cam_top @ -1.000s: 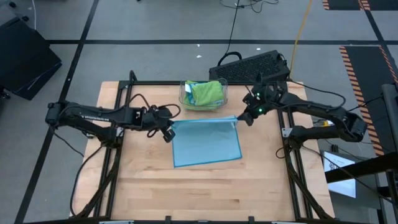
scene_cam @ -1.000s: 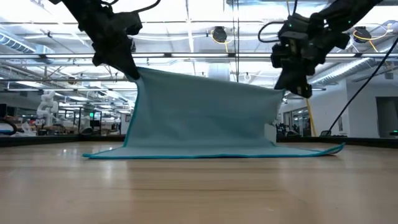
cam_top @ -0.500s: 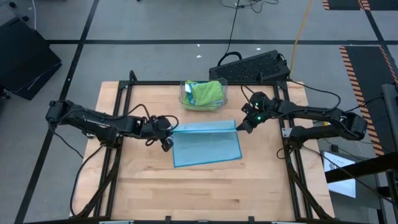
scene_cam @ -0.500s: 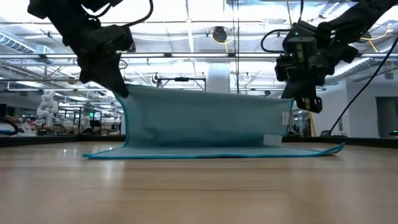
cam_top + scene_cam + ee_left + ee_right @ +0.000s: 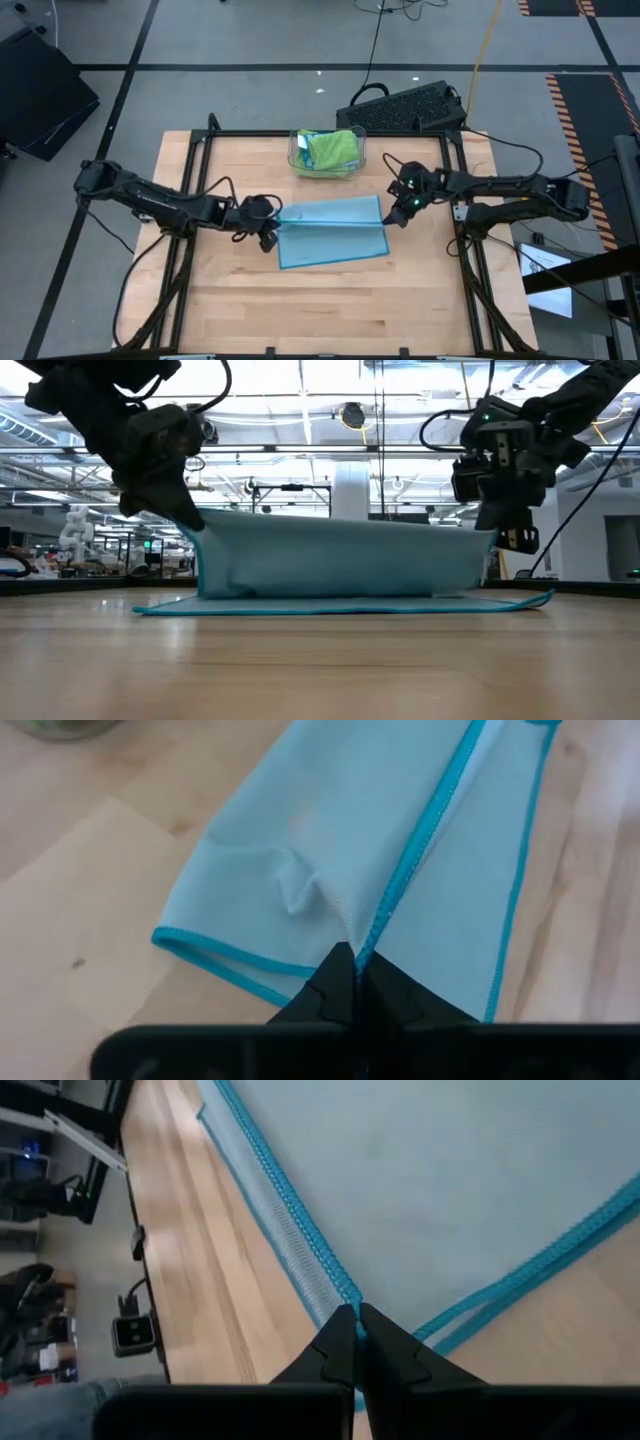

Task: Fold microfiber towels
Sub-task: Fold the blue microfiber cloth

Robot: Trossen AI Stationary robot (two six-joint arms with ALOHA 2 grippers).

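Note:
A light blue towel (image 5: pixel 332 232) with a darker blue hem lies in the middle of the table, its far half raised and carried over its near half. My left gripper (image 5: pixel 268 228) is shut on its left raised corner, my right gripper (image 5: pixel 395 212) on its right raised corner. In the low view the towel (image 5: pixel 340 560) stands up as a low sheet between the two grippers, its lower layer flat on the wood. Further towels, lime green and light blue, sit in a clear bin (image 5: pixel 327 151) at the far middle. My left gripper pinches the towel's hemmed corner (image 5: pixel 362 946) between its two fingers, coming from the table's left and slanting down. The corner is lifted clear and the cloth runs slack down to the table. My right gripper pinches the towel's hemmed corner (image 5: pixel 340 1302) between its two fingers, coming from the table's right and slanting down. The corner is lifted clear, and the raised edge (image 5: pixel 340 520) runs nearly level across to the left gripper.
The clear bin with towels stands just beyond the towel at the far middle. A black keyboard (image 5: pixel 405 105) lies off the table's far right corner. Bare wood (image 5: pixel 330 310) shows near the front edge and at the left (image 5: pixel 210 280).
Both grippers have moved toward the table's near edge and downward, carrying the towel's far edge over its near half. The raised sheet stands lower now than before; the near half has stayed flat on the table.

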